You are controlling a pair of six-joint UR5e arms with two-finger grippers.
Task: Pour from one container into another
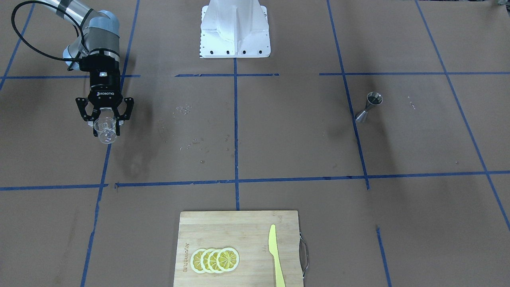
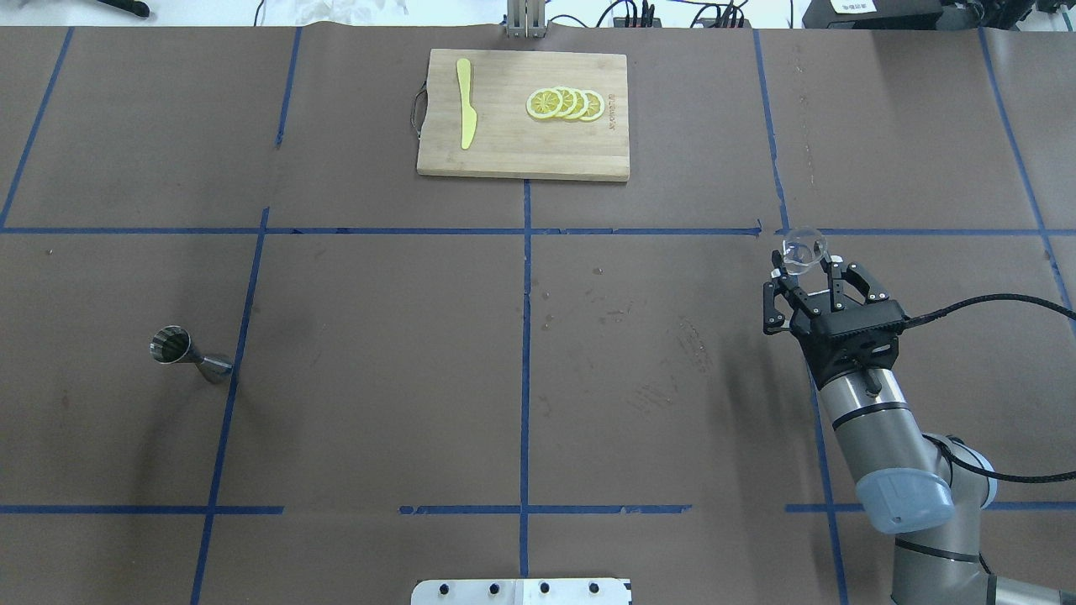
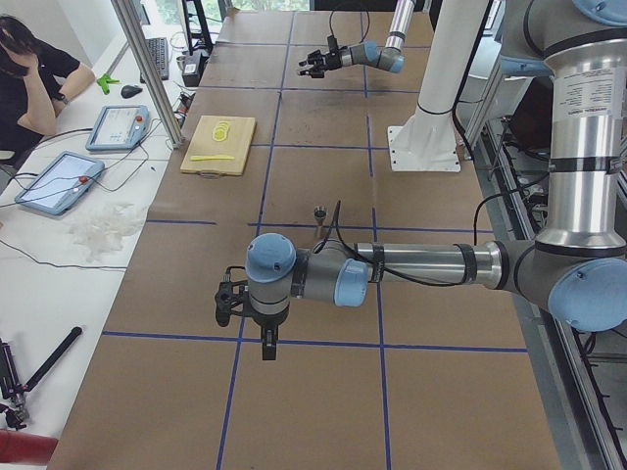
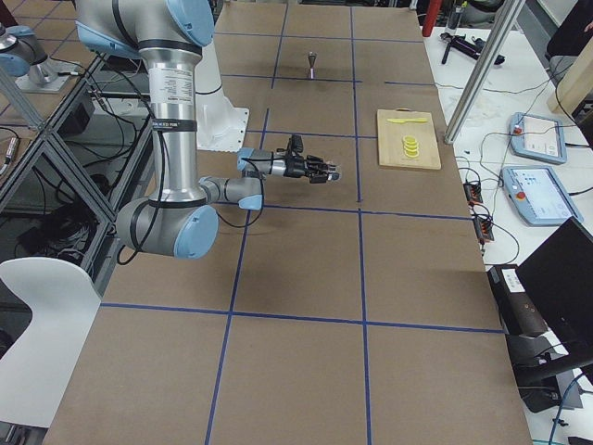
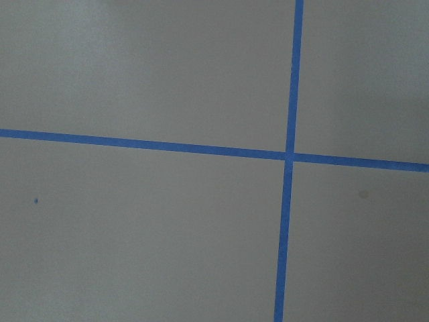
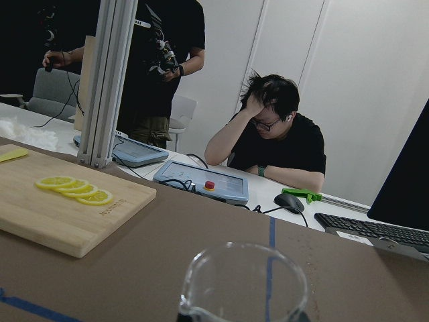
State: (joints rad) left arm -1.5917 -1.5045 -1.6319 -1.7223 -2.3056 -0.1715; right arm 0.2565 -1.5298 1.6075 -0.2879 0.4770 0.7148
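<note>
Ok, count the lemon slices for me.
4 lemon slices, all on the board, overlapping in one row, apart from the knife that lies beside them. A slice lying fully under the others would be hidden.

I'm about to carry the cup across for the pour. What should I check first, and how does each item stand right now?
1. Grip: right gripper, jaws shut on the small clear glass cup: ok.
2. Cup level, rim upward in the right wrist view: ok.
3. Liquid in the cup: cannot tell.
4. Silvery metal hourglass jigger standing upright, mouth open upward: ok.
5. Cup above the jigger: not ok; they are at opposite sides of the brown table.
6. Left gripper open or shut: cannot tell; only the exterior left view shows it.
</note>
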